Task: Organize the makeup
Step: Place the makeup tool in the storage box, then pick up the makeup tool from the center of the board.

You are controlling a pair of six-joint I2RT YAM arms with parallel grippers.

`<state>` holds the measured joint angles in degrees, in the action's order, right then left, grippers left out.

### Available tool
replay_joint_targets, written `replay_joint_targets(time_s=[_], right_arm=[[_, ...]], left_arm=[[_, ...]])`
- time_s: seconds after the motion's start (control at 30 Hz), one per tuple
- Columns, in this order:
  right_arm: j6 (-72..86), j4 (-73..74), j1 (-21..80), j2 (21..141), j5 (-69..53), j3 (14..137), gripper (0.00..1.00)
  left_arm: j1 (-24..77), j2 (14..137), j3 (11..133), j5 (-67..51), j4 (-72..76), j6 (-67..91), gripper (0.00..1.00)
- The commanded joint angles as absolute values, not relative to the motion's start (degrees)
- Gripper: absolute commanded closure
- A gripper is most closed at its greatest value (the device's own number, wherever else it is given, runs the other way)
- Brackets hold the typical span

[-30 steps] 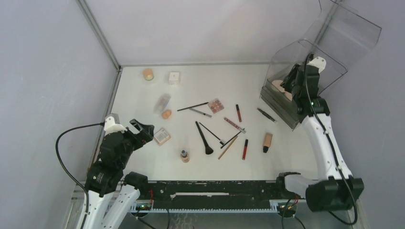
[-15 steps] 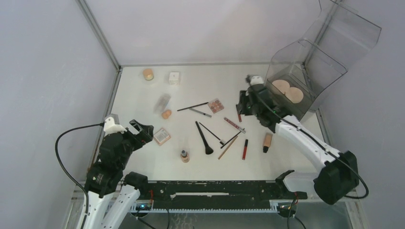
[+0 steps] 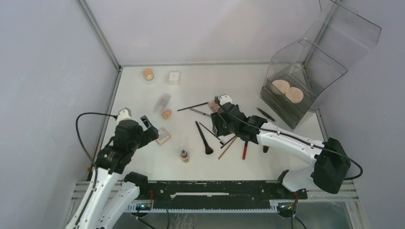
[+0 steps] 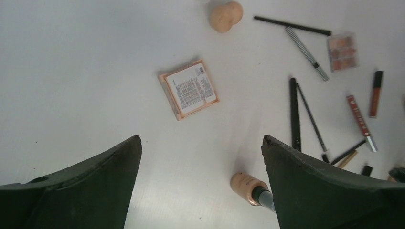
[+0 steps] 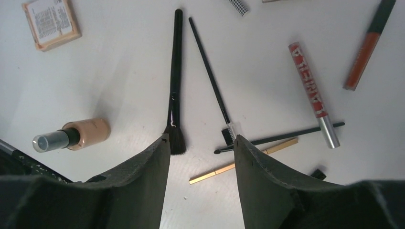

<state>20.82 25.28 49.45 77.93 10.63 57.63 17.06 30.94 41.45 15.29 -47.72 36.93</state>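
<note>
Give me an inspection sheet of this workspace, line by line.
Surface: white table, no stains seen.
Job's things: two compacts inside the organizer; brushes, lip tubes, bottle, palette and jar loose on the table.
Clutter: nothing seen.
Claws: left claw open, empty, near the square compact; right claw open, empty, above the brushes.
Cables: black cable loops past the table's left edge.
Surroundings: grey walls; nothing else seen.

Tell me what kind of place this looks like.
Probably a robot lab test cell: plain grey walls box in a white table, two robot arms mounted at its edge, makeup scattered beside a clear organizer.
</note>
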Motion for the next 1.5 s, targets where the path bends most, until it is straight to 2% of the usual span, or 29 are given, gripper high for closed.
replay_joint_targets(time_s=[0.0,0.23,0.37,0.5,0.73,0.87,1.1,1.3,1.47], right_arm=[[23.19,27.92,50.46,74.85,16.3,57.28,0.4],[23.21,34.1,46.84,68.0,22.13,55.93,0.4],[25.86,34.63,43.97,63.02,23.17,52.9,0.4],[27.68,33.04,43.07,58.36,22.41,49.97,0.4],[28.79,32.41,43.11,55.29,22.26,48.42,0.4],[28.51,27.77,43.37,55.64,20.44,48.43,0.4],[22.96,27.96,40.28,59.84,20.38,48.8,0.4],[22.95,31.51,39.99,62.1,24.14,50.32,0.4],[32.82,33.41,40.48,62.12,32.4,50.91,0.37]], left_arm=[[16.73,36.69,41.11,15.31,-45.93,38.2,0.01],[16.69,39.52,43.63,19.44,-44.23,37.25,0.0],[16.18,47.15,53.52,26.72,-44.04,31.09,0.0],[13.24,60.49,66.01,28.3,-43.47,27.77,0.0],[3.21,80.03,82.36,17.54,-38.53,30.18,0.0],[1.33,89.83,93.17,11.57,-40.85,30.05,0.03],[2.47,90.05,87.66,2.23,-35.88,24.65,0.06],[8.56,89.28,82.71,9.56,-37.05,12.69,0.05],[16.51,92.51,84.71,24.17,-43.0,1.37,0.02]])
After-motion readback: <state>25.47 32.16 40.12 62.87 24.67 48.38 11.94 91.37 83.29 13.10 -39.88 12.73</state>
